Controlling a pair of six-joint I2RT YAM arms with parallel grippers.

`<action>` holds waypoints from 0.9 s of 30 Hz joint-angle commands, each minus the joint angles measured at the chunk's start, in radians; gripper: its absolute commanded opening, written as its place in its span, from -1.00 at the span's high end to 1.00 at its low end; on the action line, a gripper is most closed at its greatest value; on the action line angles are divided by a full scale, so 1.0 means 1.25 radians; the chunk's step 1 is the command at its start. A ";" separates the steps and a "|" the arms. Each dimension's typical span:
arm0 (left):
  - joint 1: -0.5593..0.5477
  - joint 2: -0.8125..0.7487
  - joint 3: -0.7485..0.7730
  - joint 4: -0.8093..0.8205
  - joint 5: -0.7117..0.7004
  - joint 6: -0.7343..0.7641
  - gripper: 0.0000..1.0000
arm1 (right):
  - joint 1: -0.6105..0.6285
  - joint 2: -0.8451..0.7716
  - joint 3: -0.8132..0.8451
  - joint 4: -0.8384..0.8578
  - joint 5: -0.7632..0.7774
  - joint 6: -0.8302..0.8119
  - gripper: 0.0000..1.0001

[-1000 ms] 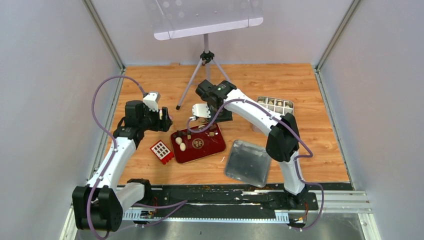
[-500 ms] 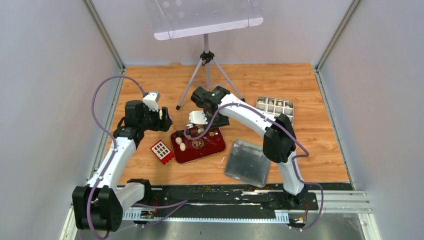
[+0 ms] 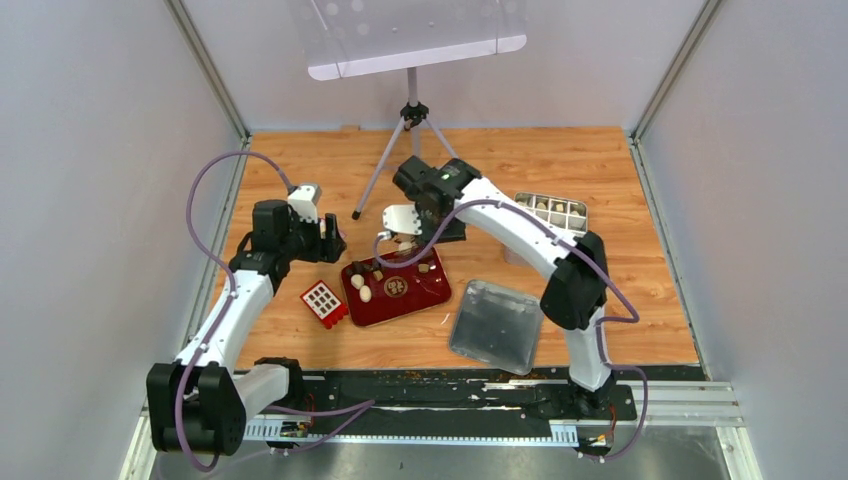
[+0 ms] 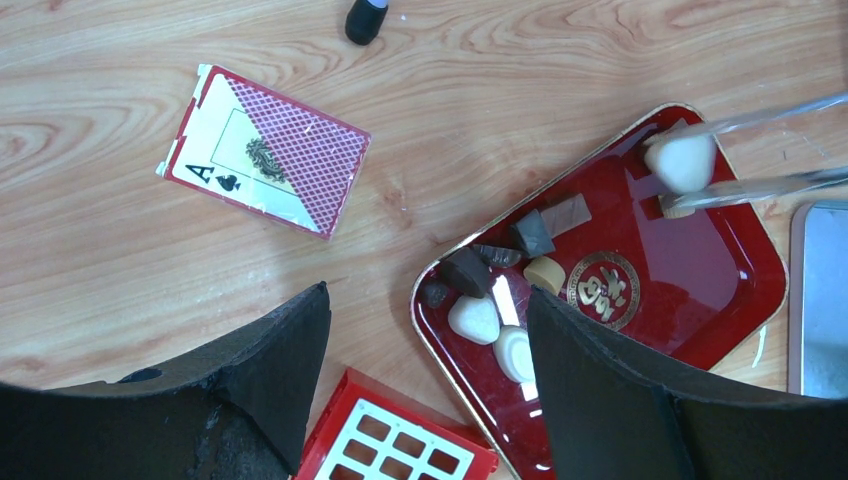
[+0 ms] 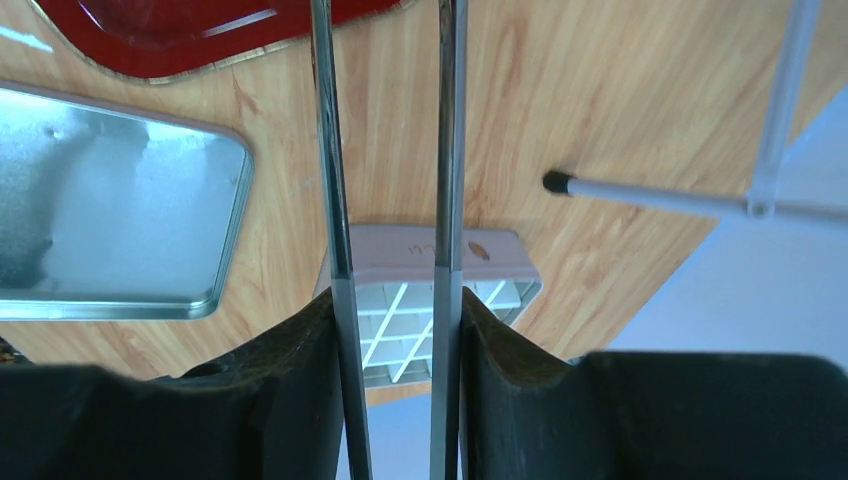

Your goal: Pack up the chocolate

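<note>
Right end effector (image 5: 395, 325): clamped on tongs (image 5: 447, 150) pinching white chocolate (image 4: 680, 162) over red tray (image 4: 715, 300) | left end effector (image 4: 428, 310): spread, empty

One cream-white chocolate (image 4: 680, 162) is pinched between the tongs (image 4: 760, 185) gripped by the right claw (image 5: 395, 310), out past its fingertips. The other chocolates (image 4: 474, 318), white ovals and dark brown blocks, lie loosely clustered just ahead of the left claw (image 4: 428, 300), beyond its spread fingers.

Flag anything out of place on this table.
A playing card box, printed with a red card back and an ace of spades, sits on bare wood apart from the red tray; it looks unrelated to the packing job.
</note>
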 commanded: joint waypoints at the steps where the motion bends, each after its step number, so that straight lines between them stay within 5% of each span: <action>1: 0.007 0.006 0.011 0.022 0.013 -0.011 -0.59 | -0.083 -0.151 -0.028 -0.015 -0.010 0.041 0.60; 14: 0.007 0.047 0.027 0.021 0.018 -0.023 -0.58 | -0.421 -0.256 -0.128 -0.062 0.000 0.029 0.58; 27: 0.006 0.044 0.025 0.023 0.026 -0.035 -0.57 | -0.543 -0.214 -0.150 -0.071 0.057 0.014 0.52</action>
